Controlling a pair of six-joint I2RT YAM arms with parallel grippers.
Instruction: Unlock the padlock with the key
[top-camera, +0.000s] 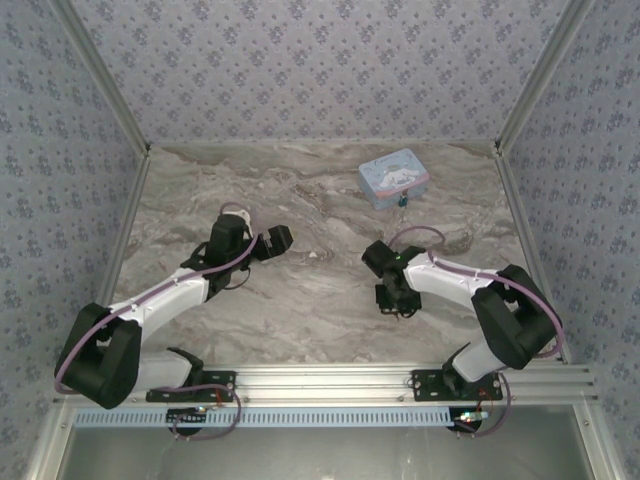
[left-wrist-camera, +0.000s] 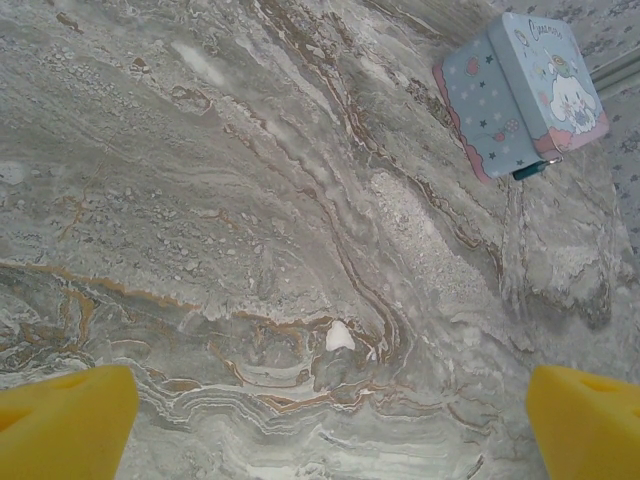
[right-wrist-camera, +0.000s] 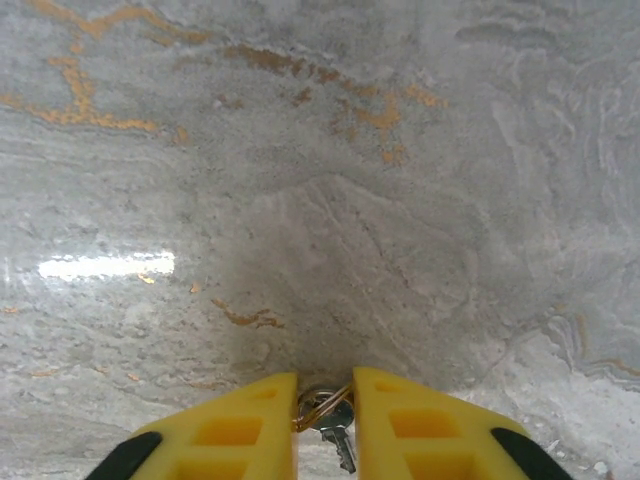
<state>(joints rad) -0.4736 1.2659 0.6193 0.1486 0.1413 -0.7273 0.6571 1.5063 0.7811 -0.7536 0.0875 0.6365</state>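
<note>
Occupying the far right part of the desk (top-camera: 300, 325): one light blue cartoon-printed tin (top-camera: 394, 176), set askew, near the back edge and a little short of the right wall (top-camera: 590, 150).

Padlock (top-camera: 402, 200): tiny, blue-bodied, at the tin's near side and touching it.

Left end effector (top-camera: 278, 240): left of centre, at mid-depth. It is spread to its widest, with the yellow fingers (left-wrist-camera: 65, 420) at the two lower corners of its wrist view and only marble between them. It grips nothing.

Right end effector (right-wrist-camera: 325, 380): right of centre, well apart from the tin and low over the desk. Its fingers are drawn to a narrow gap and closed on the key (right-wrist-camera: 343, 448). The key ring (right-wrist-camera: 318, 408) touches both inner faces.

Open room: a broad run of bare marble lies between the two end effectors. Another lies between the right one and the tin.

Edges: patterned walls stand at the left, back and right. A metal rail (top-camera: 330, 378) along the near edge carries both arm bases.
</note>
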